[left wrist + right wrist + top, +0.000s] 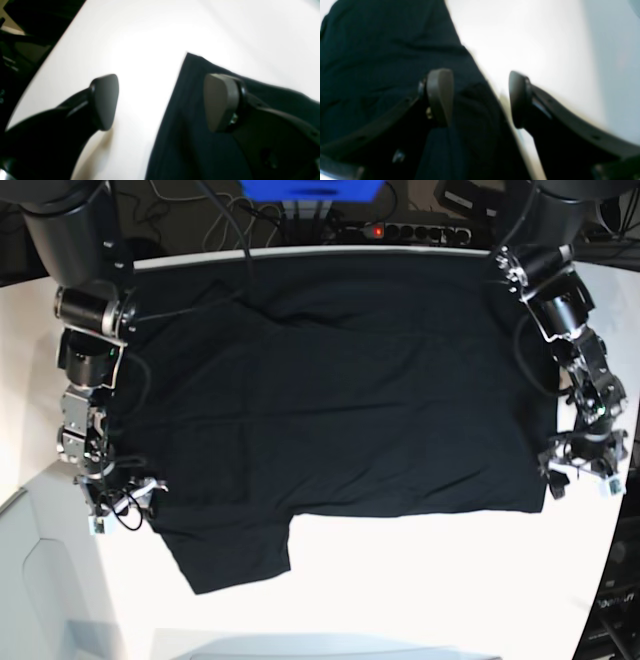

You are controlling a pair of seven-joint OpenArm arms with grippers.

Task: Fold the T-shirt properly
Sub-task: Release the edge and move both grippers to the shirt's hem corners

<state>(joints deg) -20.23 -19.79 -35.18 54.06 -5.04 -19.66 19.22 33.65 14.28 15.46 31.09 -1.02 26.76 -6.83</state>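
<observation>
- White table fills the left wrist view; the left gripper hangs with jaws spread and empty, one pad over bare table, the other over the T-shirt, straddling its edge near a corner, seemingly to pinch it.
- Right wrist view, blurred: the right gripper is likewise released, astride the shirt's edge.
- Base view: the T-shirt lies spread flat across the table, a gripper at each near corner, one sleeve jutting toward the near left.

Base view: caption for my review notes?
Black T-shirt spread on white table, open left gripper and right gripper at its edges.
</observation>
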